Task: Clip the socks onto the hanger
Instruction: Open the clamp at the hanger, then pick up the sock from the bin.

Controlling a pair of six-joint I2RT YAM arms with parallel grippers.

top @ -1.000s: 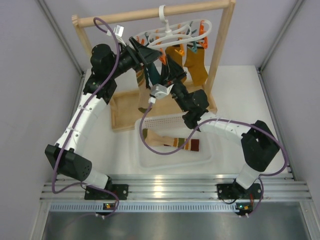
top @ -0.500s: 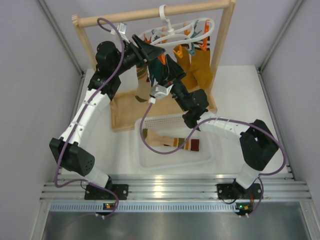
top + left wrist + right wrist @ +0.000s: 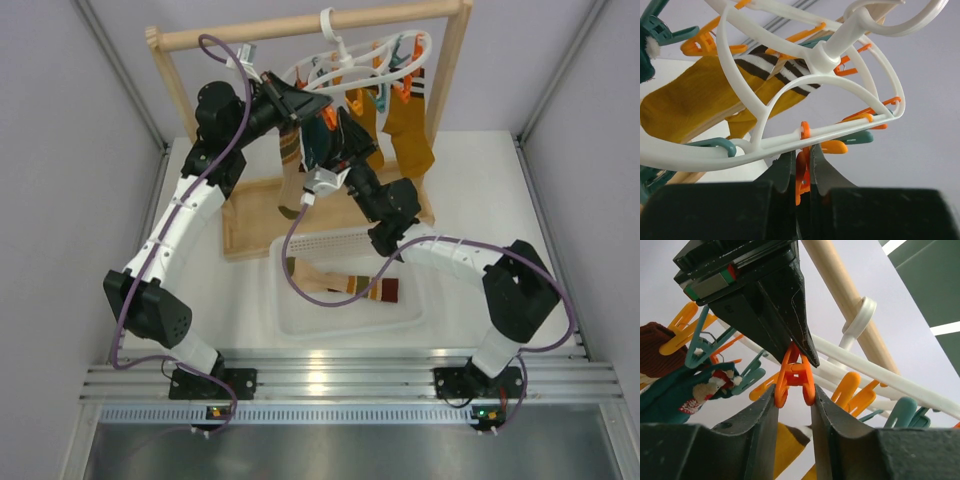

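The white plastic oval ring hanger (image 3: 827, 55) hangs by its hook. On its near rim, the left gripper (image 3: 801, 167) is pinched on one small orange clip (image 3: 794, 374), whose long axis hangs straight down. The right gripper (image 3: 794, 390) is directly beneath, fingers narrowly parted around the clip's lower tips; whether they press it is unclear. Below the hanger hang two mustard socks (image 3: 685, 105) and one dark teal sock (image 3: 665, 395). One striped sock (image 3: 345, 284) lies in the clear tub (image 3: 400, 318), well below.

No lettering, brand, number or sign can be read in any view. In the right wrist view, a small red-and-green tab (image 3: 715, 281) at eleven o'clock shows colour only, with no legible characters.
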